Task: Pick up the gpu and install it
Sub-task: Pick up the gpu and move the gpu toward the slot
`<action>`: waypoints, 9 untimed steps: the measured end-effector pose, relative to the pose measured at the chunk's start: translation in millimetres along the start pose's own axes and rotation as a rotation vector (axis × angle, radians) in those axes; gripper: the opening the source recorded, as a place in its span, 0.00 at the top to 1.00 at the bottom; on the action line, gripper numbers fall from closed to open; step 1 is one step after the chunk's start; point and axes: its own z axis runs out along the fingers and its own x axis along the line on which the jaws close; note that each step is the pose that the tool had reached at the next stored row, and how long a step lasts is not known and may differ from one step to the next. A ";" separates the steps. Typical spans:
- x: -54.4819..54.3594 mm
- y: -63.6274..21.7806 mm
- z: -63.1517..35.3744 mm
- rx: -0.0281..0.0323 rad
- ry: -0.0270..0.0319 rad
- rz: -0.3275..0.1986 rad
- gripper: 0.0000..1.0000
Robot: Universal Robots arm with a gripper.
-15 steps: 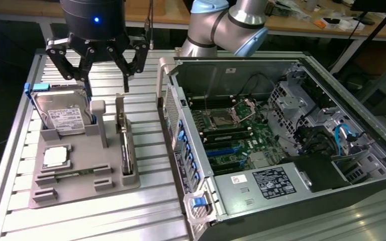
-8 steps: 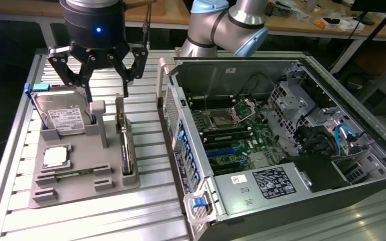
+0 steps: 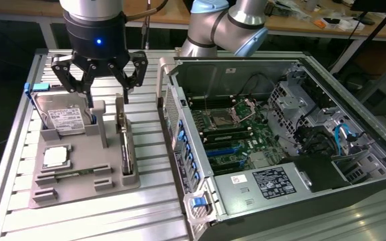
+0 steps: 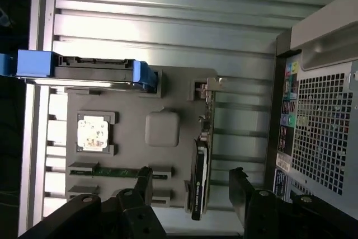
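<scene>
Wrist view placed my jaws spread wide and empty, above and either side of the gpu [image 4: 199,180], which stood on edge in the grey holder [image 3: 79,193] beside the open computer case [image 3: 220,75]. Approach step, I judged; gripping called for squaring onto that thin card.

A ribbed metal table [image 3: 79,221] carries a grey holder tray [image 3: 79,193] on the exterior view's left and an open computer case [image 3: 327,206] just beside it on the right.
</scene>
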 end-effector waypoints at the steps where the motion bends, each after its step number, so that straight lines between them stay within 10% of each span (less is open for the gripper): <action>1: 0.0 -0.1 1.7 0.0001 -0.0004 0.013 0.34; 9: -1.8 -0.6 17.3 0.0006 -0.0015 0.055 0.34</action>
